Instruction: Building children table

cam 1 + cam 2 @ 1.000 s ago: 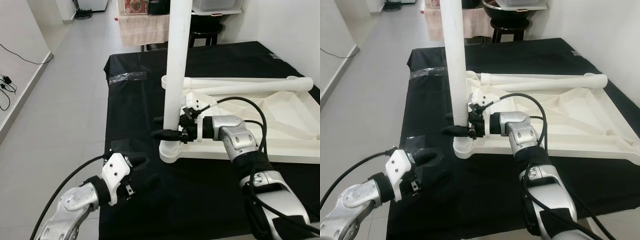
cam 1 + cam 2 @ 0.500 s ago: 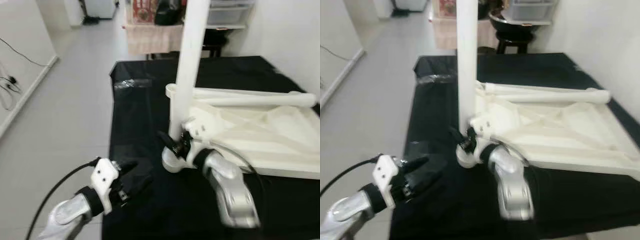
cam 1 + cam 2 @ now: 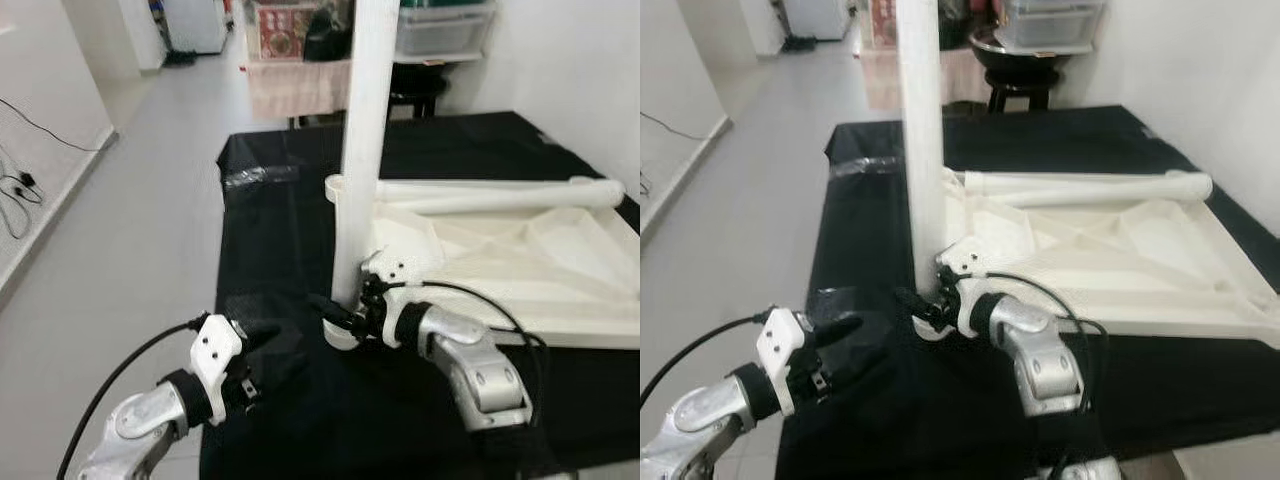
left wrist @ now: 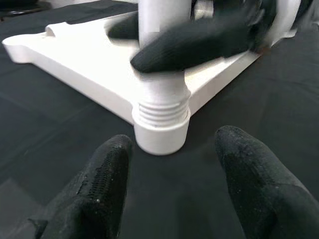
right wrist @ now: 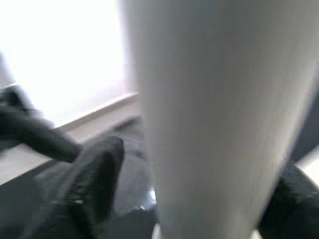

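The white tabletop [image 3: 520, 250] lies underside-up on the black-draped desk [image 3: 270, 210], so legs screw in from above. Right hand [image 3: 338, 312] pinches the upright leg [image 3: 360, 150] low, likely to twist it into the 7 o'clock corner socket [image 4: 162, 124] — left hand [image 3: 262, 345] hovers nearby, fingers [image 4: 102, 184] spread.

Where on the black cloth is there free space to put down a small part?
Free: the black cloth beyond the upright leg, near the clear wrap, and the strip beyond the lying leg. Crowded: the corner socket, with right gripper and left gripper close.
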Tool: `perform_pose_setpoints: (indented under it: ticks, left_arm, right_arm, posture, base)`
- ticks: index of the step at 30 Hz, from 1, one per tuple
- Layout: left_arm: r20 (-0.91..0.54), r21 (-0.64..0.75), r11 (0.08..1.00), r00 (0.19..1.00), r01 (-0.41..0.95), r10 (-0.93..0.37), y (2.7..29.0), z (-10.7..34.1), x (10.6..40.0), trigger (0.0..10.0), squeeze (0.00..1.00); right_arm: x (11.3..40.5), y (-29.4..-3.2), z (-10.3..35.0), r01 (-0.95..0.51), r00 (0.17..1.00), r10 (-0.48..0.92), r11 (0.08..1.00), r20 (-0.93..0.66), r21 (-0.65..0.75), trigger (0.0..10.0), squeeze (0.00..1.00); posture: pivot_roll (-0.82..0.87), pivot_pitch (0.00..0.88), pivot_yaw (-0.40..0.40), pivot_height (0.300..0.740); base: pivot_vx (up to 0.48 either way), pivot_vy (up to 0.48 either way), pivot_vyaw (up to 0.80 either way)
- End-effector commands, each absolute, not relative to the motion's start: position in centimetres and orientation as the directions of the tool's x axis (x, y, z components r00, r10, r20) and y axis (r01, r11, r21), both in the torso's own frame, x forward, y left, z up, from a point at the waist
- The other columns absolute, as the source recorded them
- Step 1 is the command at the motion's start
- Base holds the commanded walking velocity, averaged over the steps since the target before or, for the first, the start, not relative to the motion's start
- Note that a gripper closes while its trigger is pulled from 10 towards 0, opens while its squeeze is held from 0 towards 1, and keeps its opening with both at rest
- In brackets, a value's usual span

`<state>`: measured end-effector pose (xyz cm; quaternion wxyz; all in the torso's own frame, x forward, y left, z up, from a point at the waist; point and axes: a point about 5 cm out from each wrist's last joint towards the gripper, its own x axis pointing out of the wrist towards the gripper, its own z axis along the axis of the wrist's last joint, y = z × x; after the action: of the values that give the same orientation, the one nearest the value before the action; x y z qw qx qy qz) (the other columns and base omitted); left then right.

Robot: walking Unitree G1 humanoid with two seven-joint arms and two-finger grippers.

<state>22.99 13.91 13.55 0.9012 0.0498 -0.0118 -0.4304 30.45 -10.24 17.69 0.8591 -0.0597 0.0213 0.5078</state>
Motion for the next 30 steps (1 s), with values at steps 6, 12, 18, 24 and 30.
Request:
perform_pose_setpoints:
  ticks: [6,12,18,24,30]
  left_arm:
    - [-0.046,0.075,0.615,0.619,0.785,-0.784,13.8,13.0,23.2,10.0,0.00]
    - [-0.050,0.079,0.612,0.617,0.787,-0.786,13.6,13.1,23.1,10.0,0.00]
    - [-0.055,0.084,0.609,0.614,0.789,-0.787,13.6,13.0,22.9,10.0,0.00]
    - [-0.067,0.098,0.646,0.653,0.757,-0.754,13.6,13.2,21.6,10.0,0.00]
    - [-0.049,0.074,0.689,0.692,0.721,-0.720,14.2,13.2,21.6,10.0,0.00]
  right_arm:
    - [32.3,-10.4,18.9,-0.976,0.201,0.960,0.181,-0.195,-0.118,10.0,0.00]
    - [34.4,-10.5,18.4,-0.979,0.204,0.951,0.192,-0.233,-0.071,8.3,0.00]
    - [35.2,-10.8,18.4,-0.976,0.218,0.949,0.209,-0.227,-0.065,0.0,0.00]
    - [34.4,-12.3,16.3,-0.875,0.483,0.840,0.472,-0.246,-0.104,0.0,0.00]
    - [29.4,-11.1,13.0,-0.487,0.813,0.498,0.866,-0.302,0.115,0.0,0.00]
  posture:
    - [0.05,0.062,-0.016,0.740]
    - [0.06,0.067,-0.017,0.740]
    - [0.06,0.073,-0.022,0.740]
    - [0.04,0.089,-0.016,0.740]
    - [0.04,0.107,-0.030,0.740]
  base:
    - [0.000,0.000,0.00]
    - [0.000,0.000,0.00]
    - [0.000,0.000,0.00]
    - [0.000,0.000,0.00]
    - [0.000,0.000,0.00]
